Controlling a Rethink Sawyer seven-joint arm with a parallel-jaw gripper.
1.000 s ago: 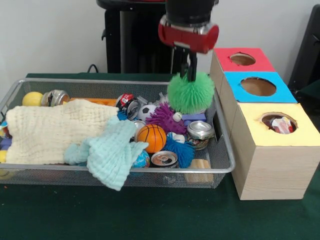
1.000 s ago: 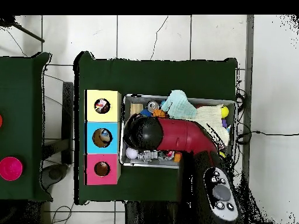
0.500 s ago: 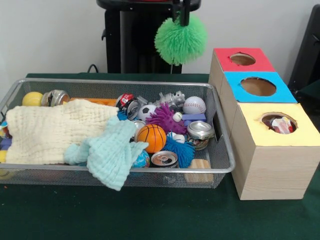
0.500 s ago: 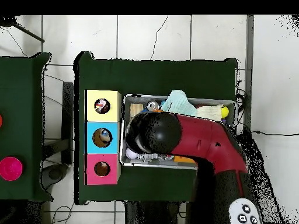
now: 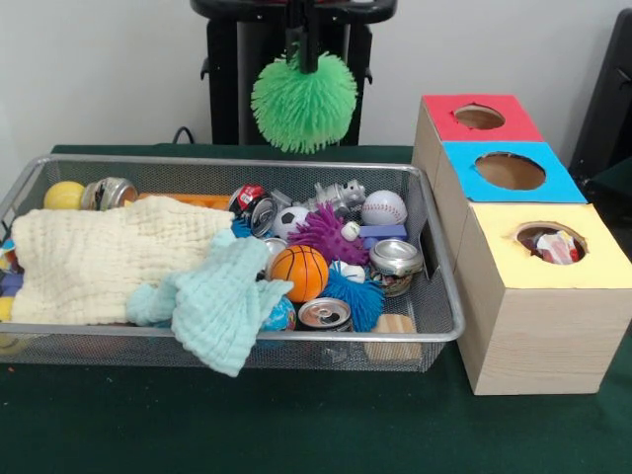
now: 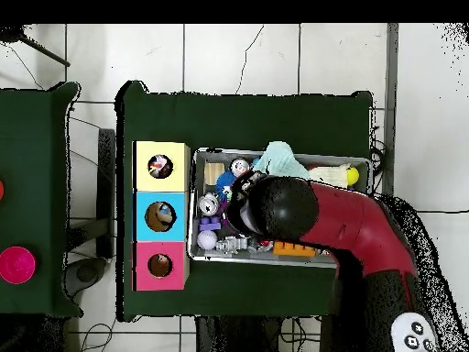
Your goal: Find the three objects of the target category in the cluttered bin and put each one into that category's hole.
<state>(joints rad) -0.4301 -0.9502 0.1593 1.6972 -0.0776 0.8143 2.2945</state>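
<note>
A green spiky ball [image 5: 303,102] is pinched between the tips of the tool [image 5: 303,54] and is held high above the far rim of the wire basket [image 5: 439,326]; only the tool's dark tips are seen at the top edge of the front view. In the overhead view the tool is hidden under the red and black arm [image 6: 311,215], which is stretched over the basket's middle. In the basket, a cream cloth [image 5: 109,259] and a pale green cloth [image 5: 222,306] are spread over the left part, while a small basketball [image 5: 298,272], a purple spiky ball [image 5: 324,233], a baseball [image 5: 383,207] and several cans [image 5: 324,314] are crowded at the right. Beside the basket on the green worktop [image 5: 296,425] a row of boxes is set, with red [image 5: 479,117], blue [image 5: 510,171] and yellow [image 5: 549,245] holes.
</note>
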